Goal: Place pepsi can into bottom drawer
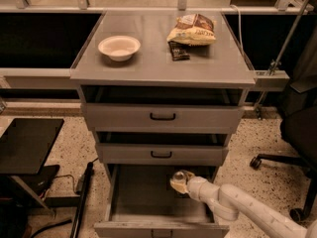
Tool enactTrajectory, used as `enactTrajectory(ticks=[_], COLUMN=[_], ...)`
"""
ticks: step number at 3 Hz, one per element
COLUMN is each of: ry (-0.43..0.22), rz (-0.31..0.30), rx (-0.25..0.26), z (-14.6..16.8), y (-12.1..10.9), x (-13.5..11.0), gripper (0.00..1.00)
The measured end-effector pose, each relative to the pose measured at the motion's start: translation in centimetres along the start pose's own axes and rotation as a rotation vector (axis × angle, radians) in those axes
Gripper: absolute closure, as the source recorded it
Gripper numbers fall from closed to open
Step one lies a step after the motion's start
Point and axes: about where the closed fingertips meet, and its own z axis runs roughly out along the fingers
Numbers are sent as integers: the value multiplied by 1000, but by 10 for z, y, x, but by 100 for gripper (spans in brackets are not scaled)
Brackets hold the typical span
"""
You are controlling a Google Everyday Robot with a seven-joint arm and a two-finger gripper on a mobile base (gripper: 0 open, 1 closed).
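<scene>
Speckled floor is being occupied by a grey cabinet (158, 63), with a bag (193, 29) and bowl (119, 47) being carried on top. Into its open bottom drawer (143, 195) the arm (247, 207) is being extended from the right. At the drawer's right rear the can (182, 175) is being pinched by the gripper (179, 182), its body being largely hidden.

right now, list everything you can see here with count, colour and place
cabinet: 1, grey, centre
bowl: 1, white, cabinet top, left
snack bag: 1, tan-and-brown, cabinet top, right
dark packet: 1, just in front of snack bag
shallow drawers: 2, grey, black handles, upper two
bottom drawer: 1, grey, pulled open
pepsi can: 1, silver top showing, bottom drawer's back right
office chair: 1, black, right edge
gripper: 1, tan, at the can
arm: 1, white, lower right
</scene>
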Motion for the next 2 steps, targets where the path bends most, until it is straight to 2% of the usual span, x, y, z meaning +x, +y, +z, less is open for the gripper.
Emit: enactTrajectory(ticks=[2], ry=[132], rz=[99], rx=[18], z=[42], y=[-7], x=[108], gripper=[100])
